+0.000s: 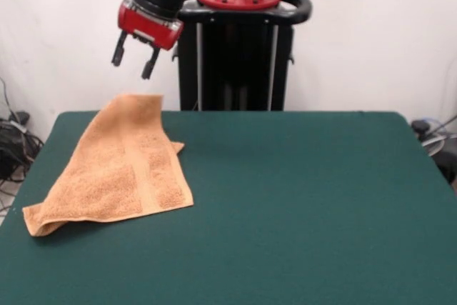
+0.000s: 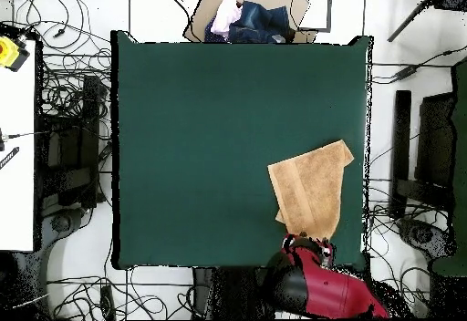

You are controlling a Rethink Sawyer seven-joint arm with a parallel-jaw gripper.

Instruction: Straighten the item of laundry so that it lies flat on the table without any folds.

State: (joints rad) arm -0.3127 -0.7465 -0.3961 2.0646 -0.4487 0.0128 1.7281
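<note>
The orange-tan terry towel (image 1: pixel 118 169) lies near one corner of the green counter (image 1: pixel 300 205), one side doubled over itself — so not yet flat. The tool (image 1: pixel 136 56) hangs empty above its far edge, fingers spread — it has just let go of that edge, which is still dropping.

I'm seeing cables (image 2: pixel 68 89) sprawling over the floor both sides, clothes pile (image 2: pixel 244 18) sitting on cardboard (image 2: pixel 296 7) past the far edge, yellow obj (image 2: pixel 8 51) lying top-left.
</note>
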